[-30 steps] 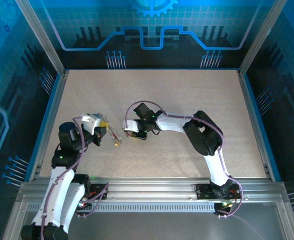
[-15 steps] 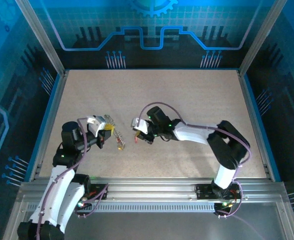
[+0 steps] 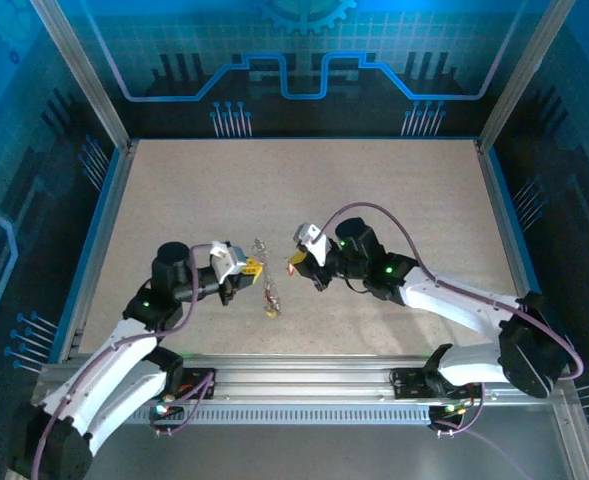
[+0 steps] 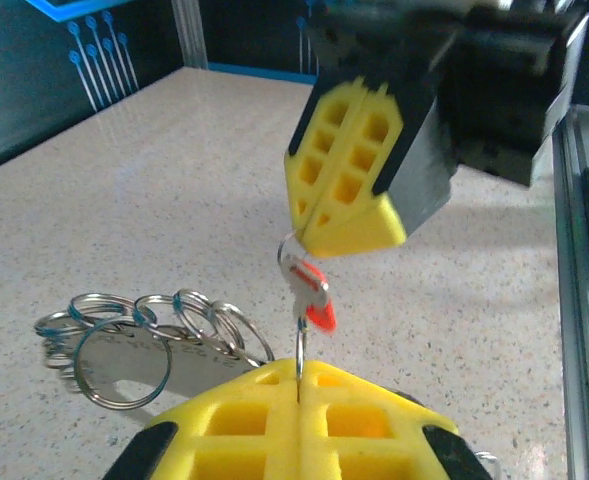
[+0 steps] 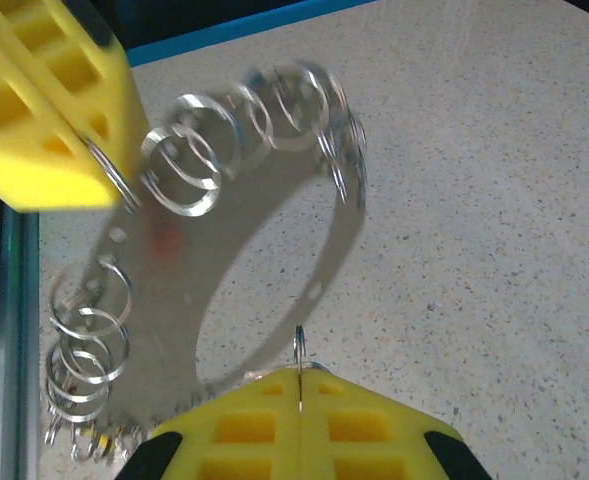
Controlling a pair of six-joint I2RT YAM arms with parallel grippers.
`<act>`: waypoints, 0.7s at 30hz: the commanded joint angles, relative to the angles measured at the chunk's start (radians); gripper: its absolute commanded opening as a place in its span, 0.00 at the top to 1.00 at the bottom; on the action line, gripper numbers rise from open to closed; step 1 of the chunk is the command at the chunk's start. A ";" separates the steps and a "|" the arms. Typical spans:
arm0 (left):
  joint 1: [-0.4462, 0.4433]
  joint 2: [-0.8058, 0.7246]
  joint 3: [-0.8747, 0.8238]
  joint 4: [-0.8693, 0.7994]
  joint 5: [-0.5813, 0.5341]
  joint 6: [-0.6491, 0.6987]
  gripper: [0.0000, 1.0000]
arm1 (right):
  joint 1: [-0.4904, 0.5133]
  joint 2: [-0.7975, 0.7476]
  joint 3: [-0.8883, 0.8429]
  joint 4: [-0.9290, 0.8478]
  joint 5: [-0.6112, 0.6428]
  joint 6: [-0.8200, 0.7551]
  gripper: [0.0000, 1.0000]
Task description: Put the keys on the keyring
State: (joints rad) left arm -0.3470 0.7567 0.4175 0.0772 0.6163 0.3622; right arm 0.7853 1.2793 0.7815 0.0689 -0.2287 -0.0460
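This is a robotics lab cell: a speckled beige tabletop [image 3: 374, 180] boxed in by aluminium frame posts [image 3: 79, 70], with blue circuit-pattern panels [image 3: 304, 50] all round and white robot arms [image 3: 464, 300] bolted to a slotted metal rail [image 3: 314, 380] up front.

Counter [image 3: 394, 190]: pale speckled beige slab, blue strip and aluminium rails along left, right, near edges. Keyring [image 3: 266, 282]: silvery band strung with small rings, near centre, slightly left, toward near edge; held in the air, well above surface.
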 commanded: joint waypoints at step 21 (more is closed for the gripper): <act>-0.136 0.214 0.044 0.282 -0.094 0.067 1.00 | 0.083 -0.081 -0.048 -0.023 0.064 0.015 1.00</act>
State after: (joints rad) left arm -0.4736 0.9745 0.4324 0.2863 0.5182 0.4438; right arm 0.8577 1.1862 0.7322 0.0448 -0.1825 -0.0303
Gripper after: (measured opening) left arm 0.052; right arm 0.061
